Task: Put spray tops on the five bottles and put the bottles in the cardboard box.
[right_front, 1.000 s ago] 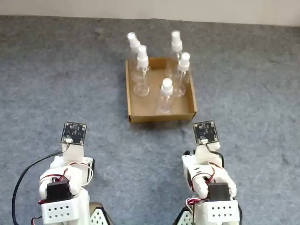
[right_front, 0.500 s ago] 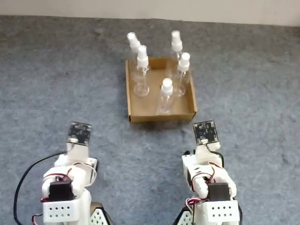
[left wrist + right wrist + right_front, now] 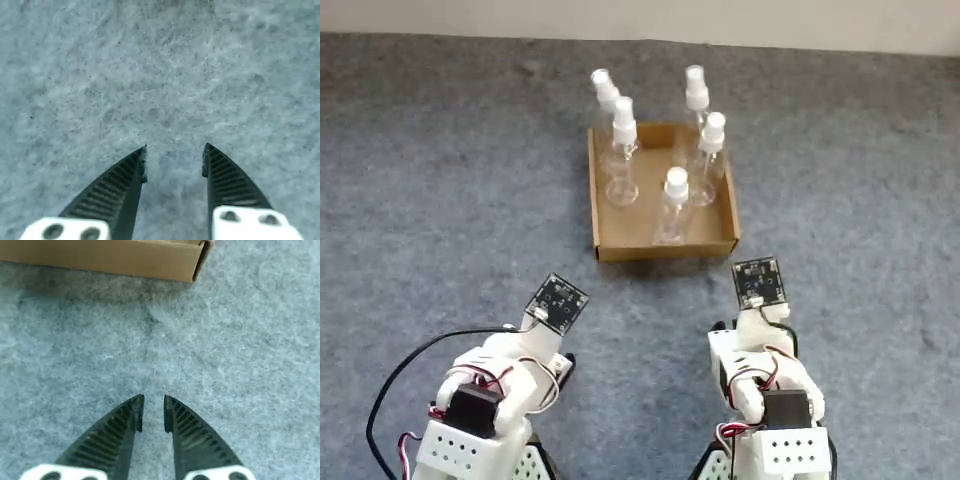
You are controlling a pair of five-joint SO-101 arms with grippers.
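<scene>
At 12 o'clock on the grey carpet point(image 3: 440, 200): cardboard box point(image 3: 665, 248), shallow, low walls. The five bottles point(image 3: 672, 215) appear to stand inside it, each with a spray top point(image 3: 676, 182) on. The one at the box's 11 o'clock corner leans outward; whether it rests on the wall I cannot tell.

Left arm point(image 3: 485, 400) at 7 o'clock, wrist angled toward 1 o'clock. Left gripper point(image 3: 174, 162) over bare carpet, fingers spread, holding nothing.

Right arm point(image 3: 765, 380) at 5 o'clock. Right gripper point(image 3: 153, 412) has its fingers almost pressed together with only a thin slit, empty, just short of the box's near corner point(image 3: 100, 257).

Judgement: the task looks done, so the risk lies in any further motion.
- The bottles are tall, clear and probably light. A nudge to the box from the right gripper could topple them.
- The leaning bottle is likeliest to tip over the low wall.
- A forward swing by the left arm could clip the box's near wall and slide it.
</scene>
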